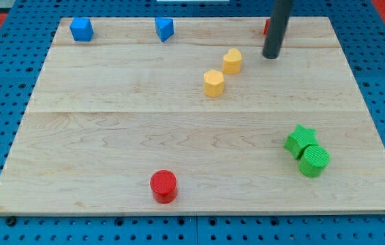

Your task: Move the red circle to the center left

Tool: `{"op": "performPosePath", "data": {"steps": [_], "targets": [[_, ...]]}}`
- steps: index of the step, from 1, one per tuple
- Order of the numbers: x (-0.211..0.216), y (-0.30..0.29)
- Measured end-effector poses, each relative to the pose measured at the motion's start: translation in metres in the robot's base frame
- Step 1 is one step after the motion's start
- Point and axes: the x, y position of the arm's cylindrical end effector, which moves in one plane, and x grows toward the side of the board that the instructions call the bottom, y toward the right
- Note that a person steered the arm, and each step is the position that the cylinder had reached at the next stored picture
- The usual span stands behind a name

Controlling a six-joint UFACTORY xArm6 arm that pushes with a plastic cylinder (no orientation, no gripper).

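Item: our arm's rod, one, dark and straight. It enters from the view's top edge at the view's right and descends nearly upright, leaning slightly so the lower end sits a little toward the view's left of the upper part. Our tip (271, 57), blunt and round, rests at the board's surface in the upper right region. The arm above the rod is out of frame.

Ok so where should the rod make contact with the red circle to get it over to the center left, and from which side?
There are no jaws here, so it is a push. The red circle sits near the view's bottom, so center left lies up and leftward. Probably best to put my tip, now far off by the yellow blocks, against its lower-right wall. Its round side would slip off-centre, so aim through its middle.
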Motion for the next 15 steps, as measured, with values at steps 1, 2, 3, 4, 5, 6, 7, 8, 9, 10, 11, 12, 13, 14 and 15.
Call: {"op": "performPosePath", "data": {"steps": [1, 2, 3, 4, 5, 6, 7, 8, 9, 10, 11, 12, 13, 14, 15], "targets": [[0.016, -0.059], [0.039, -0.053], [0.081, -0.029], [0.162, -0.035], [0.243, -0.065], [0.286, -0.088], [0.291, -0.184], [0.288, -0.224], [0.218, -0.279], [0.170, -0.326], [0.186, -0.306], [0.155, -0.289], [0.123, -0.331], [0.111, -0.325], [0.113, -0.315]]}}
